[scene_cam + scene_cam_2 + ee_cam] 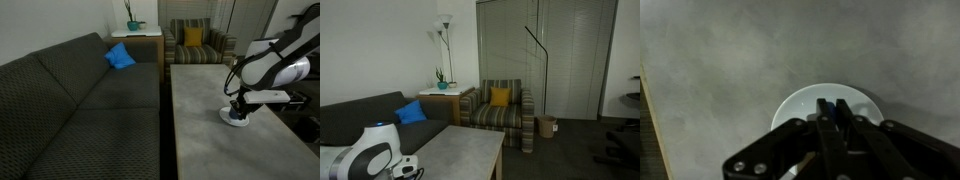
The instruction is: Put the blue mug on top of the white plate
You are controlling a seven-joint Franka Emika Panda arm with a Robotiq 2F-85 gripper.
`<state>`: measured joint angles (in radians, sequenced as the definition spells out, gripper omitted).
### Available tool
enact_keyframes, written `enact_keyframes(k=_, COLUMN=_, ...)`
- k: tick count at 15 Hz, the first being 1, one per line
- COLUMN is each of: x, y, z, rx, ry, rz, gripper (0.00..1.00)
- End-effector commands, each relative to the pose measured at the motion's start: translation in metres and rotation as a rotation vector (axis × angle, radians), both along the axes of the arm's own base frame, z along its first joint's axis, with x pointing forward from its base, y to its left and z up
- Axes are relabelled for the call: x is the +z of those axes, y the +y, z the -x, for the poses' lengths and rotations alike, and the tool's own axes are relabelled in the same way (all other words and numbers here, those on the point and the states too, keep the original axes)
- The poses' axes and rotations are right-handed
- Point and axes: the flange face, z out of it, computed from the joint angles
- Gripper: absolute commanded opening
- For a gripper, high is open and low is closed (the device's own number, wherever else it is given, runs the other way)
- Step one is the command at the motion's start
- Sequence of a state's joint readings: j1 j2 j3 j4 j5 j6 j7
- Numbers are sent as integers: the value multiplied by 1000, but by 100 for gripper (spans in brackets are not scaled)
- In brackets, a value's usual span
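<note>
The white plate (800,108) lies on the grey table; in an exterior view it shows under the gripper (236,122). In the wrist view my gripper (834,112) is right over the plate. Its fingers are close together with a strip of the blue mug (834,106) between them. Most of the mug is hidden by the fingers. In an exterior view the gripper (238,108) points straight down just above the plate, with the dark mug (238,115) at its tips. I cannot tell whether the mug touches the plate.
The grey table (200,120) stands next to a dark sofa (70,110) with a bright-blue cushion (120,57). A striped armchair (196,45) and a side table with a plant (134,30) stand at the back.
</note>
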<state>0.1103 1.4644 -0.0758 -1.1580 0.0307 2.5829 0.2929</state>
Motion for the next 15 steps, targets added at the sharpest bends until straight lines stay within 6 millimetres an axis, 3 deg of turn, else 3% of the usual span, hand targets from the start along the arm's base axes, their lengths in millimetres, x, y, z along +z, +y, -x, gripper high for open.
enact_keyframes(k=1, x=2, y=-6, z=-1, rx=-20, ry=44, rz=-24, gripper=3)
enact_keyframes(k=15, x=5, y=-4, z=-4, rx=-24, ry=84, rz=-61, gripper=3)
